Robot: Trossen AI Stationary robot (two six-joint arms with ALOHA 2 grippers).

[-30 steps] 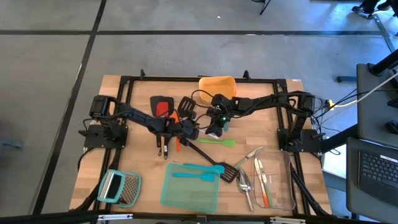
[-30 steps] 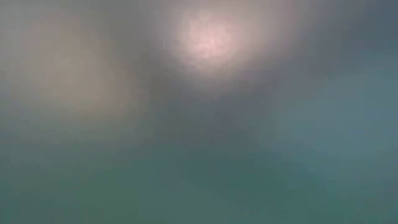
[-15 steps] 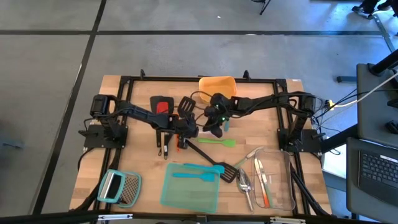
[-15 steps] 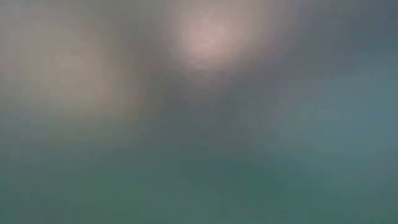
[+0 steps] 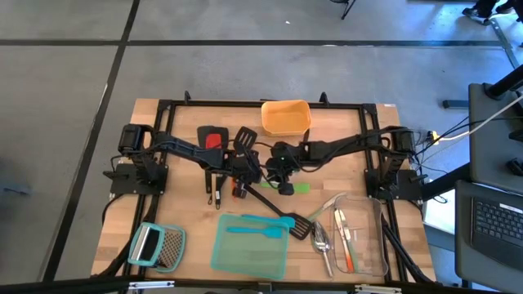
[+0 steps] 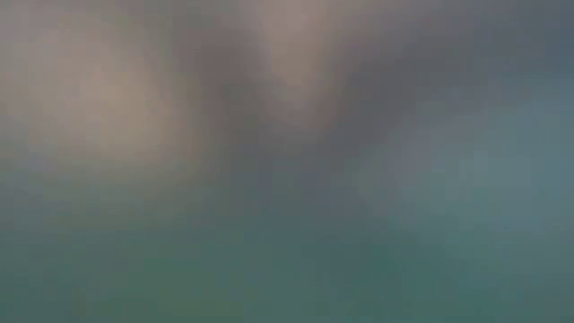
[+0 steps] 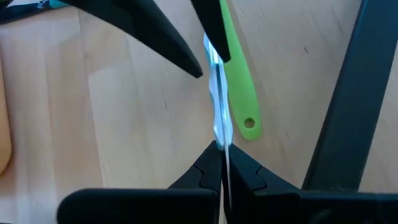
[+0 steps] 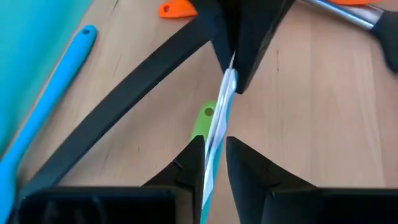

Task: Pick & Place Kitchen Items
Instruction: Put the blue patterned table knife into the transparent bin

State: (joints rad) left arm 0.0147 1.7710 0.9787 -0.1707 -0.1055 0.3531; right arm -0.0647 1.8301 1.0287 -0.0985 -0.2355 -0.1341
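A thin silver piece of cutlery (image 7: 219,106), seen edge-on, spans between my two grippers above the table's middle. My left gripper (image 5: 248,174) is shut on one end. My right gripper (image 5: 278,178) stands open around the other end (image 8: 217,124). Under them a green spatula (image 7: 239,81) lies flat on the wood. A long black turner (image 5: 278,208), a red turner (image 5: 214,140) and another black turner (image 5: 245,139) also lie on the table. The low view shows only blur. My left gripper pinches the cutlery's end (image 7: 220,142) between its two fingertips, coming from the table's left and slanting down. The piece runs straight on from the fingertips, edge up, clear of the table. My right gripper has the cutlery's other end lying along one finger (image 8: 189,168). Its other finger (image 8: 249,171) stands apart from the piece.
An orange container (image 5: 286,117) stands at the far edge. A teal tray (image 5: 245,255) with a teal spatula (image 5: 257,230) lies near the front. A clear container (image 5: 364,245) with cutlery is at the front right, and a grater (image 5: 157,245) at the front left.
My right gripper has moved toward the table's near edge and closer to my left gripper, rolling its wrist. The orange container now shows whole. My left gripper has moved slightly toward the near edge, its wrist turned a little.
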